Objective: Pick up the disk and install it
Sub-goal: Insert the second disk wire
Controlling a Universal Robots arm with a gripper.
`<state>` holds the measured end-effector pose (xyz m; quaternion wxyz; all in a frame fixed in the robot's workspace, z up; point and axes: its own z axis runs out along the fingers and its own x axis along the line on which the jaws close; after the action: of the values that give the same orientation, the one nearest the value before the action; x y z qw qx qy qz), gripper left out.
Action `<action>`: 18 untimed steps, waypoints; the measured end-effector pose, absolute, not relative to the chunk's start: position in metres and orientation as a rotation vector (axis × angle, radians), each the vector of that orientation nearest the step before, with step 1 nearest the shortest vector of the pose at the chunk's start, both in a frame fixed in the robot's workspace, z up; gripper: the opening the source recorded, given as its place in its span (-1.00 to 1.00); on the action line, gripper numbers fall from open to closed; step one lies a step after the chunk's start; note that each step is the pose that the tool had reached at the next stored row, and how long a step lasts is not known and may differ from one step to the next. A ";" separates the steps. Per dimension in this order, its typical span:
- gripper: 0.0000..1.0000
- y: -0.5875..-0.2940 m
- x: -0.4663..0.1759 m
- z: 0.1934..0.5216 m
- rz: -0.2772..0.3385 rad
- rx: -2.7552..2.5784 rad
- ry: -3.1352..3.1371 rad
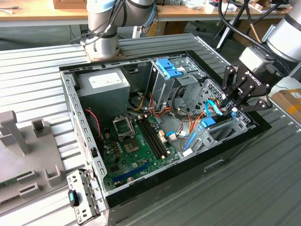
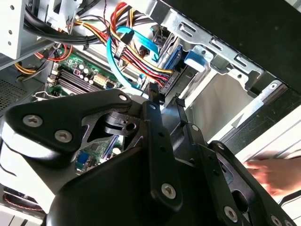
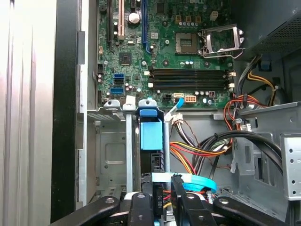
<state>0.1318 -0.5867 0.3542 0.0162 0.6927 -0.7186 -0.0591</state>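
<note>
One open computer case (image 1: 84, 141) lies on a ribbed metal worktop (image 1: 37, 75) in the exterior view, with one green motherboard (image 1: 136, 146) and one grey power-supply box (image 1: 106, 84) inside. One robot arm reaches in from the upper right of that frame, its black gripper (image 1: 233, 107) angled down over the case's right end. In the first wrist view the gripper (image 3: 165, 181) has its fingers close together; whether they clamp anything I cannot tell. The disk (image 3: 152, 134), blue-railed, stands slotted upright in the metal bay at centre frame, just above the fingertips.
</note>
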 end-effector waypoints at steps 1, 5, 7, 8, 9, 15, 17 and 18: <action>-0.40 -0.587 0.132 0.354 -0.184 2.154 -2.235; -0.40 -0.587 0.118 0.355 -0.184 2.163 -2.243; -0.40 -0.586 0.116 0.355 -0.184 2.164 -2.243; -0.40 -0.585 0.116 0.355 -0.184 2.164 -2.243; -0.40 -0.585 0.116 0.355 -0.184 2.164 -2.243; -0.40 -0.585 0.116 0.355 -0.212 2.175 -2.252; -0.40 -0.585 0.115 0.355 -0.211 2.176 -2.253; -0.40 -0.585 0.116 0.354 -0.211 2.177 -2.253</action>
<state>0.1155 -0.5853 0.3542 0.0007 0.6932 -0.7176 -0.0673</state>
